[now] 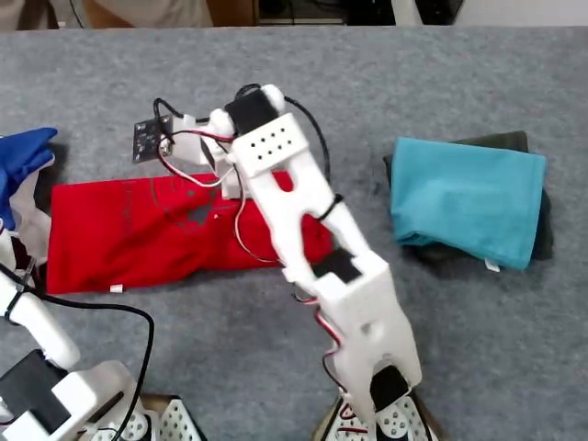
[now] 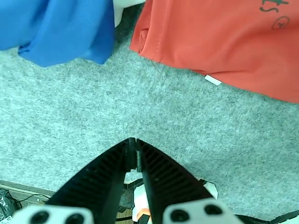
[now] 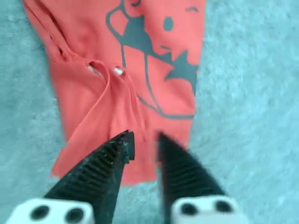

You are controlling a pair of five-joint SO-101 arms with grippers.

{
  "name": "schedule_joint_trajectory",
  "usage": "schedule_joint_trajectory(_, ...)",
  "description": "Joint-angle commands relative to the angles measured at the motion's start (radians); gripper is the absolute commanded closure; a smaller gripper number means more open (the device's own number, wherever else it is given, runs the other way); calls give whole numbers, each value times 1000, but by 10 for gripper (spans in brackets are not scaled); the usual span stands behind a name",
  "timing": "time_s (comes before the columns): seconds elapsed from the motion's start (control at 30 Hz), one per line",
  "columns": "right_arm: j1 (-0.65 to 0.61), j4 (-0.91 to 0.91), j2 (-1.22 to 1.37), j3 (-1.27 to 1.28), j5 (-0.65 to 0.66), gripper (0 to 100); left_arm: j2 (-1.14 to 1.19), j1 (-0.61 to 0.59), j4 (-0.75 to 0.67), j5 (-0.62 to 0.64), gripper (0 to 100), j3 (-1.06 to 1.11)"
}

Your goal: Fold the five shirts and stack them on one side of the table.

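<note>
The red shirt (image 1: 138,234) lies flat on the grey surface (image 1: 276,83), left of the middle, folded into a long band running left to right. It bears a dark cartoon print, and a small white tag sticks out at its near edge. In the right wrist view its collar lies open with a label inside. A crumpled blue shirt (image 1: 23,156) sits at the left edge, just beside the red one. Well apart on the right, a teal shirt (image 1: 464,197) is folded into a rectangle on top of a folded dark green shirt (image 1: 503,141).
</note>
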Motion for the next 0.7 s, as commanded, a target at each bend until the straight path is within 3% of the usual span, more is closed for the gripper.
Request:
schedule_joint_trajectory(0.0, -27, 17, -231, 248, -25, 996, -36, -12, 11, -5, 981, -17)
schedule_joint_trajectory(0.2, -35, -256, -458, 792, -78, 997, -36, -12, 11, -2, 981, -17)
schedule_joint_trajectory(0.37, -2, -451, -472, 1059, -83, 997, -36, -12, 11, -5, 981, -17)
schedule_joint_trajectory(0.67, 180, -704, -343, 914, -81, 997, -36, -12, 11, -5, 981, -17)
